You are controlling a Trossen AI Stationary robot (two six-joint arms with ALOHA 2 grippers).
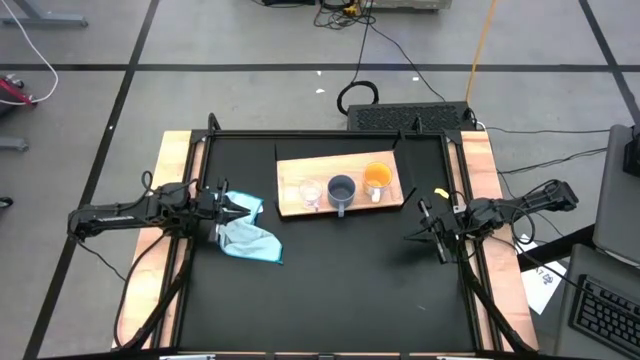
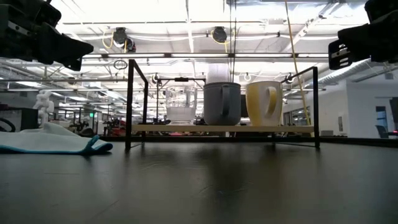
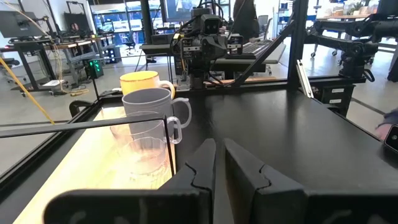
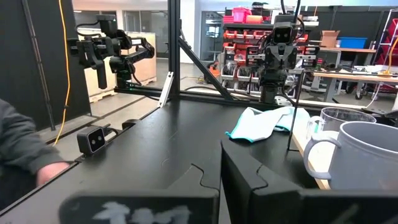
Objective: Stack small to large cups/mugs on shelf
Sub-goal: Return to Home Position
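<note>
at opposite table [image 1: 330,290] sides, left hand [image 1: 240,207] and right hand [image 1: 420,235] flank shelf [image 1: 295,170].

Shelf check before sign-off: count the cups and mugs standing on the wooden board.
3, in a row on the shelf: the clear glass cup at its left end, the grey-blue mug in the middle, the orange mug at its right end. None appears hidden.
</note>
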